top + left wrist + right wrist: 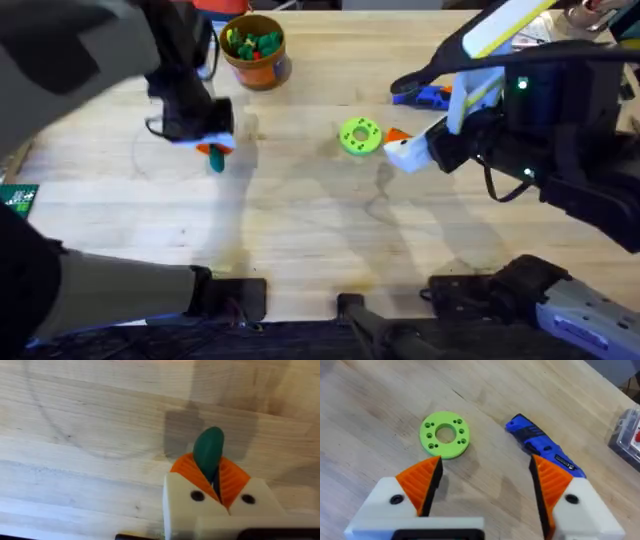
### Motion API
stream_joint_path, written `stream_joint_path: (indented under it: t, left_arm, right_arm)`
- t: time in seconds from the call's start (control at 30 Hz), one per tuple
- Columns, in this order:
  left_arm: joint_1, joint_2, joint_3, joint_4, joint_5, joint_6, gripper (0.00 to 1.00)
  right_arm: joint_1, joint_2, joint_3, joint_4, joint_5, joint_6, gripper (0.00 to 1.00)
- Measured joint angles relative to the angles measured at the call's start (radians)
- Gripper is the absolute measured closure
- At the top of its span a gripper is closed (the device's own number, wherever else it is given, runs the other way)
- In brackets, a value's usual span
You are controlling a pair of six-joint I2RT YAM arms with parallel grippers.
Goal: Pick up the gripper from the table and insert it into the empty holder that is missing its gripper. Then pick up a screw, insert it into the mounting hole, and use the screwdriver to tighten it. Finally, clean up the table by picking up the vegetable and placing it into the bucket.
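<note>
My left gripper (212, 150) (211, 471) hangs above the table (300, 230), a little in front of the bucket (255, 52), shut on the dark green vegetable (209, 450) (216, 161). The vegetable sticks out between the orange pads. The tan bucket stands at the far middle-left with green and orange toys inside. My right gripper (400, 151) (485, 477) is open, just right of the lime-green disc (360, 136) (445, 434). Both of its white holders (385, 502) carry orange wedges (422, 477). The blue screwdriver (542, 446) (430, 95) lies beyond it. No loose gripper or screw is in view.
A clear plastic box (627, 435) with red contents sits past the screwdriver at the right. Bare wood spreads across the middle and front of the table. Both arm bases stand at the near edge.
</note>
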Motion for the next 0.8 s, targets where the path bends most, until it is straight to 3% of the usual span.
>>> stream_joint_path:
  t: [0.13, 0.23, 0.27, 0.53, 0.8]
  left_arm:
    - [0.0, 0.0, 0.153, -0.071, 0.0, 0.0, 0.974]
    - [0.0, 0.0, 0.249, -0.036, 0.001, -0.01, 0.974]
    - [0.0, 0.0, 0.289, 0.098, 0.025, -0.041, 0.974]
    - [0.0, 0.048, 0.293, 0.429, 0.128, -0.136, 0.974]
    - [0.0, 0.158, 0.293, 0.578, 0.182, -0.161, 0.974]
  right_arm:
    - [0.0, 0.0, 0.0, 0.0, 0.0, 0.0, 0.007]
    - [0.0, 0.0, 0.0, 0.0, 0.0, 0.0, 0.007]
    - [0.0, 0.0, 0.0, 0.0, 0.0, 0.0, 0.007]
    - [0.0, 0.0, 0.0, 0.0, 0.0, 0.0, 0.007]
    - [0.0, 0.0, 0.0, 0.0, 0.0, 0.0, 0.007]
